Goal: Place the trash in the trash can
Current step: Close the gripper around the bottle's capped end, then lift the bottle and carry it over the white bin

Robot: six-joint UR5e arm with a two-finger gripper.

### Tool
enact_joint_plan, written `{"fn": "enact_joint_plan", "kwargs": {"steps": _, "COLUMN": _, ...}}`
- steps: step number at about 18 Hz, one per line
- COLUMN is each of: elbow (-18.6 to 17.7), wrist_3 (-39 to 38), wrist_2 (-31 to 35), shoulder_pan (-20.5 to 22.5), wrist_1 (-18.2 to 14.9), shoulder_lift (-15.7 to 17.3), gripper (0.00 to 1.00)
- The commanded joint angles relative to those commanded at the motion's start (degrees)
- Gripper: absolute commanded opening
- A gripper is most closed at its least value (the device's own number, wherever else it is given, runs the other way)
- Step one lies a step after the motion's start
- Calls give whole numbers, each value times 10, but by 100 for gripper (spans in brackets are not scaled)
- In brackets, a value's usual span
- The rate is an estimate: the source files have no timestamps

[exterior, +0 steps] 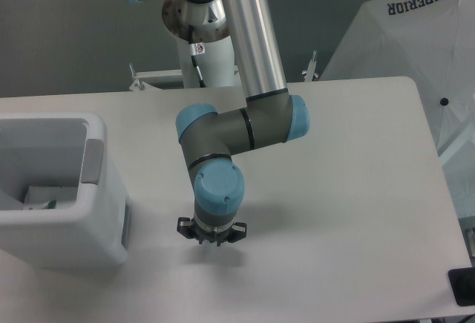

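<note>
We see the trash can (63, 189) at the table's (349, 189) left edge, a flat labelled bag (41, 195) lying inside it. Just to its right, the arm's gripper (211, 235) points down at bare tabletop, apart from the bin; its fingers are nearly closed. A white umbrella (415, 56) rises beyond the far right corner.

Matt white plastic bin (96, 223); smooth matt table (356, 189).
</note>
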Motion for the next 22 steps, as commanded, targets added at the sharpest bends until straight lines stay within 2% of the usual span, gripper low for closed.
{"fn": "enact_joint_plan", "kwargs": {"steps": 2, "elbow": 9, "wrist_3": -1, "wrist_2": -10, "shoulder_pan": 6, "wrist_1": 0, "shoulder_lift": 28, "gripper": 0}}
{"fn": "enact_joint_plan", "kwargs": {"steps": 4, "elbow": 27, "wrist_3": -1, "wrist_2": -51, "shoulder_pan": 19, "wrist_1": 1, "shoulder_lift": 54, "gripper": 0}}
{"fn": "enact_joint_plan", "kwargs": {"steps": 6, "elbow": 55, "wrist_3": -5, "wrist_2": -93, "shoulder_pan": 36, "wrist_1": 3, "shoulder_lift": 74, "gripper": 0}}
{"fn": "enact_joint_plan", "kwargs": {"steps": 7, "elbow": 81, "wrist_3": -8, "wrist_2": -117, "shoulder_pan": 45, "wrist_1": 4, "shoulder_lift": 83, "gripper": 0}}
{"fn": "enact_joint_plan", "kwargs": {"steps": 11, "elbow": 141, "wrist_3": -31, "wrist_2": -179, "shoulder_pan": 64, "wrist_1": 9, "shoulder_lift": 113, "gripper": 0}}
{"fn": "enact_joint_plan", "kwargs": {"steps": 14, "elbow": 183, "wrist_3": -34, "wrist_2": -222, "shoulder_pan": 69, "wrist_1": 21, "shoulder_lift": 117, "gripper": 0}}
{"fn": "enact_joint_plan", "kwargs": {"steps": 18, "elbow": 196, "wrist_3": -43, "wrist_2": -275, "shoulder_pan": 69, "wrist_1": 58, "shoulder_lift": 143, "gripper": 0}}
{"fn": "enact_joint_plan", "kwargs": {"steps": 22, "elbow": 202, "wrist_3": -56, "wrist_2": -333, "shoulder_pan": 63, "wrist_1": 62, "shoulder_lift": 166, "gripper": 0}}
